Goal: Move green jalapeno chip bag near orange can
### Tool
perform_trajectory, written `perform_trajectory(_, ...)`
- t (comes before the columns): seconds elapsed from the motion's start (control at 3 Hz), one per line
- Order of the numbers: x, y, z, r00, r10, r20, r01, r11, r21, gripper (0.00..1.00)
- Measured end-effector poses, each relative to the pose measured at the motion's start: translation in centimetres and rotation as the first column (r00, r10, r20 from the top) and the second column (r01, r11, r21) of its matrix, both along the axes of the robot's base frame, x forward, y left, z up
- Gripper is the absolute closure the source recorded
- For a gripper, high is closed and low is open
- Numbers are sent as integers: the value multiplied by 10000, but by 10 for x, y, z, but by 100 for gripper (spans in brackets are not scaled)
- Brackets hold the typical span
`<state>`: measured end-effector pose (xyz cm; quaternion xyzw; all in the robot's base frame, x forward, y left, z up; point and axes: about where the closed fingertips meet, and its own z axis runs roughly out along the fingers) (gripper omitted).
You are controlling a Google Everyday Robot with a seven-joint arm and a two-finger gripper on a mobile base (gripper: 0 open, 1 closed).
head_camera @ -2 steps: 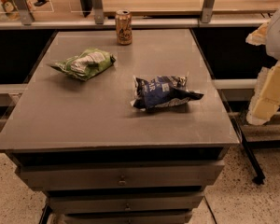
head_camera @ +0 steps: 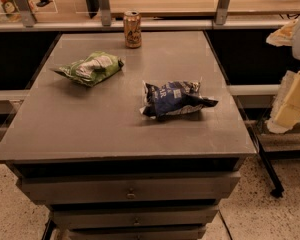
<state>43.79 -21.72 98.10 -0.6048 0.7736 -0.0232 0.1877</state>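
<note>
The green jalapeno chip bag [head_camera: 91, 67] lies flat on the left part of the grey table top [head_camera: 90, 129], with a white-grey patch facing up. The orange can [head_camera: 132, 29] stands upright at the table's far edge, near the middle, to the right of and beyond the bag. My gripper [head_camera: 288, 104] shows as cream-white arm parts at the right edge of the view, off the table's right side and far from both the bag and the can. It holds nothing that I can see.
A dark blue-and-white snack bag [head_camera: 174, 98] lies right of the table's centre. The table has drawers [head_camera: 130, 191] in front. A shelf with metal uprights [head_camera: 105, 6] runs behind the table. A speckled floor lies below.
</note>
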Motion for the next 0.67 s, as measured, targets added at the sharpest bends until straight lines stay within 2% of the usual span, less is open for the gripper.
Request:
perform_trajectory(0.33, -3, -6, 1, 9983, -309, 490, 243, 9910, 1314, 0)
perform_trajectory(0.67, -7, 12, 15, 9927, -502, 1099, 156, 9552, 2954, 0)
